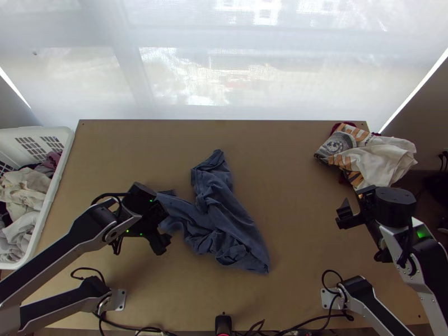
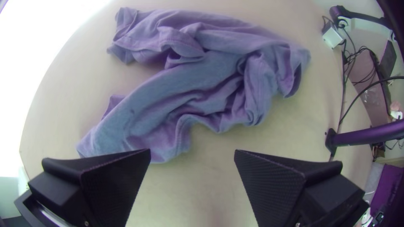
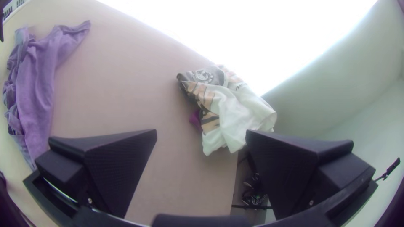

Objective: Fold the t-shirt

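Blue t-shirt [image 1: 221, 210]: bunched on the table [image 1: 297, 196], mid-frame in the top view. Long axis slants from upper centre to lower right of centre; narrow end points up the frame, a second arm of cloth points left. Left gripper [image 1: 164, 221], at its left side, fingers wide apart. Right gripper [image 1: 358, 210], right of frame, well apart from the shirt, fingers likewise parted.

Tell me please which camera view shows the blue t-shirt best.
The left wrist view: the t-shirt appears largest, its bunched folds clear. The top view shows it smaller; the right wrist view, far off near one edge.
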